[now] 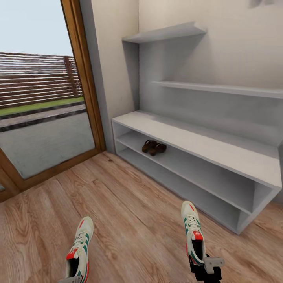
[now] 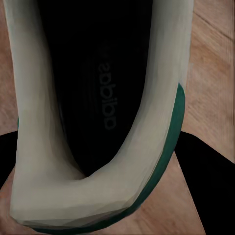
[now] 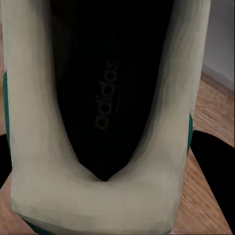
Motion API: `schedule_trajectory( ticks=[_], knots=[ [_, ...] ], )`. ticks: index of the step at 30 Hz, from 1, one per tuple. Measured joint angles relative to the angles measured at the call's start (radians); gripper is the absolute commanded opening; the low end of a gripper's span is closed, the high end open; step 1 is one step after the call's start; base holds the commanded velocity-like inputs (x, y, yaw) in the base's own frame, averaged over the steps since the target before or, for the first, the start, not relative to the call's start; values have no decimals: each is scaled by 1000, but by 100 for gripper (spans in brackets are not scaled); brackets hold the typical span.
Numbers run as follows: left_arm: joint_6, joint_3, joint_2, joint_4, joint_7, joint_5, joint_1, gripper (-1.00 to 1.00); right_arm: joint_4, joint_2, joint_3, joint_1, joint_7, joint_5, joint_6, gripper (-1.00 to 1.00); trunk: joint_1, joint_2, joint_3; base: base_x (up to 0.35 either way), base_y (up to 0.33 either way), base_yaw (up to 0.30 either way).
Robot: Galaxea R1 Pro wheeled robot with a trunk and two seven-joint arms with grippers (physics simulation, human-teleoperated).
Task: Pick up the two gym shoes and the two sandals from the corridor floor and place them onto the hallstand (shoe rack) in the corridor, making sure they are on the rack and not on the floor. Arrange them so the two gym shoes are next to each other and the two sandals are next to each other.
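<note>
A: Starting with the biggest thing, the rack (image 1: pixel 204 147) runs along the wall on the right, its worktop bare, two open shelves under it and staggered wall shelves above. The floor (image 1: pixel 129 208) lies in front, and a glass door (image 1: pixel 43 114) stands at the left.

B: How far along would you judge the job?

A: About halfway. The sandals (image 1: pixel 154 147) already sit side by side on the upper open shelf, toward its left end, touching or nearly so. Both sneakers are still to be racked.

B: Where are they?

A: In the head view the left sneaker (image 1: pixel 79 251) sits low at the left and the right sneaker (image 1: pixel 193 232) low at the right, well apart, toes toward the rack. Each seems to be held by the heel; I cannot tell from here whether they are lifted or resting on the floor.

B: And the grippers?

A: The right gripper (image 1: pixel 207 268) shows at the right sneaker's heel, and I judge it clamped there. The left gripper (image 1: pixel 71 280) barely peeks in at the bottom edge, at the other heel. Its fingers are too hidden to tell whether they grip.

B: Do the wrist views add anything?

A: They look straight down into each shoe: the dark insole with its printed brand, the pale heel collar (image 2: pixel 73 200) and the green trim; the head view is too far off to show the brand. They miss the rack's shelves and the sandals.
</note>
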Motion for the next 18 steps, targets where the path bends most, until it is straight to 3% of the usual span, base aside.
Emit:
schedule_trajectory(
  ticks=[6,18],
  knots=[
    [-1,0,0,0,0,0,0,-100,0,0,0,0,0,0,0,-100,0,0,0,0,181,-264],
    [-5,1,0,-1,0,0,1,-100,0,0,0,0,0,0,0,-100,0,0,0,0,292,-264]
  ],
)
